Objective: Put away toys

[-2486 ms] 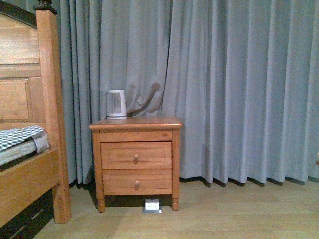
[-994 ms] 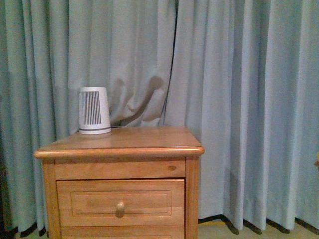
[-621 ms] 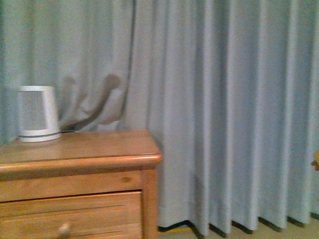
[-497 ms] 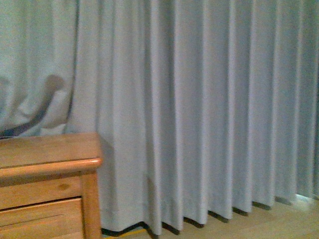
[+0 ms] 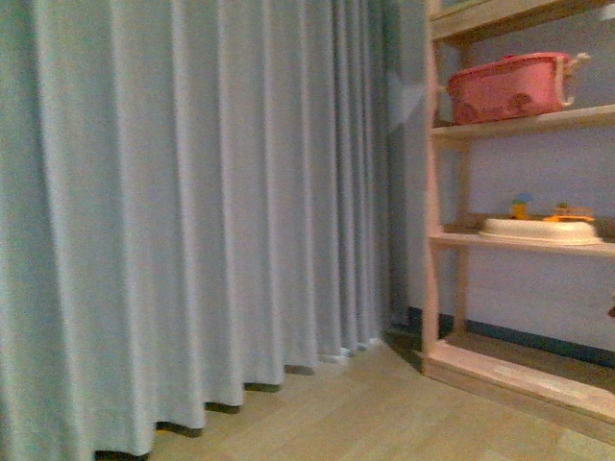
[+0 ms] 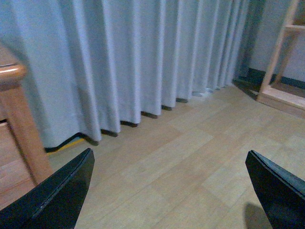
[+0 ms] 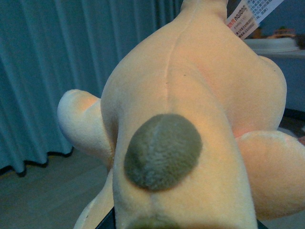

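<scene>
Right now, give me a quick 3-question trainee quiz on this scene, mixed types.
1. True or false: the left gripper is open with nothing in it.
2. The pink bin on the shelf unit sits: A) on the bottom board, B) one shelf above the white tray, C) beside the tray on the same shelf.
3. Fill in: the plush toy fills the ___ wrist view.

Key: 1 true; 2 B; 3 right.
</scene>
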